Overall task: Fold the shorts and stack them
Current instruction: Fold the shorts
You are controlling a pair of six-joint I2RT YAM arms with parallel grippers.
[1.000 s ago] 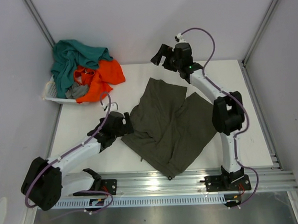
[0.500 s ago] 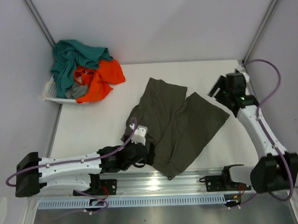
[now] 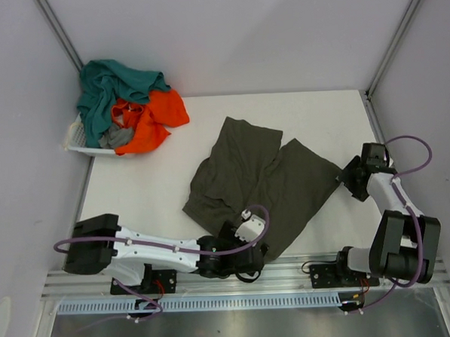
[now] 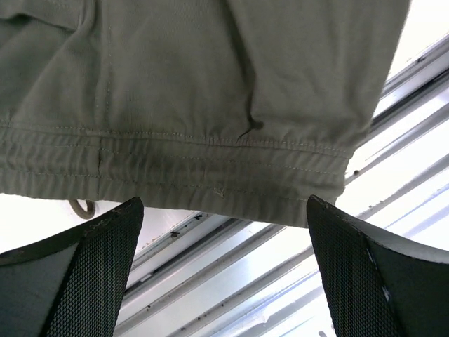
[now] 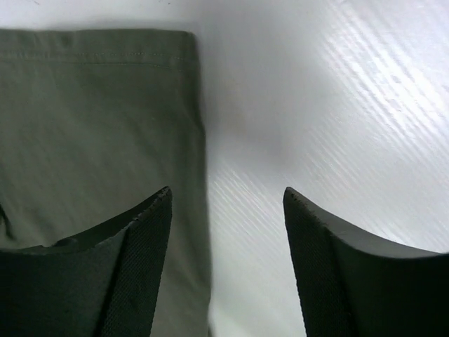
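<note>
Top external view: olive shorts (image 3: 260, 185) lie spread on the table (image 3: 135, 188), left gripper (image 4: 223, 202) wide open at the waistband, right gripper (image 5: 226, 191) partly open at a leg hem, both empty; either closure may pinch only one layer.

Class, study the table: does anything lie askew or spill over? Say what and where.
The olive shorts lie wrinkled and diagonal, waistband reaching the near rail. At far left, teal shorts and orange shorts overflow the white basket.

Olive-green shorts (image 3: 260, 183) spread flat, unfolded
</note>
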